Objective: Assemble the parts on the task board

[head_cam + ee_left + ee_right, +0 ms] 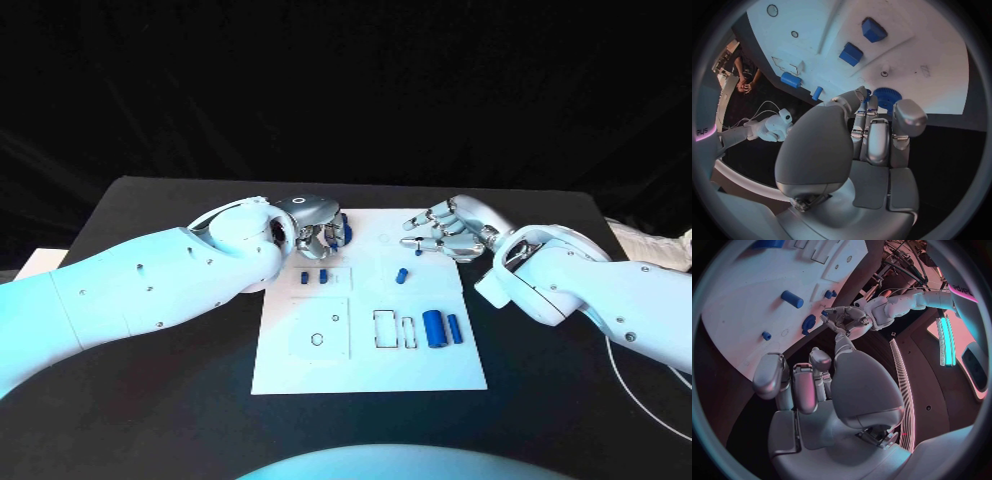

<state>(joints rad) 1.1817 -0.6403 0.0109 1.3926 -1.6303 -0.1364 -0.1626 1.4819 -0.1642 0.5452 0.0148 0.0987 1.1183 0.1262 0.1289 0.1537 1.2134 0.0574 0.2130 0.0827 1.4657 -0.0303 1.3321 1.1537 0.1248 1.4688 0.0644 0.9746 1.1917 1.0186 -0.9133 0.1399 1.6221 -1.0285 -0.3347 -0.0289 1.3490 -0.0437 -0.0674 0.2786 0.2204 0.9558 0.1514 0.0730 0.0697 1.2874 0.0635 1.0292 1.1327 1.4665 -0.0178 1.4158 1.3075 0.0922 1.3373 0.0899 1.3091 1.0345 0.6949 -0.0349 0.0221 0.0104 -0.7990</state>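
Note:
The white task board (371, 355) lies mid-table. My left hand (317, 230) hovers over its far left corner, fingers curled down beside a blue gear (343, 233) (888, 97). A small blue part (869, 93) shows pinched at its fingertips (862, 96). My right hand (447, 233) (807, 382) hangs over the far right corner with its fingers curled in and nothing in them. A small blue piece (420, 251) lies just under it. Two blue blocks (317, 276), a short peg (402, 273) and two blue cylinders (443, 327) lie on the board.
Rectangular and round recesses (325, 325) mark the board's near left part, and a narrow slot (385, 329) lies beside the cylinders. Black table (173, 400) surrounds the board on all sides. A white cable (635, 385) trails at the right.

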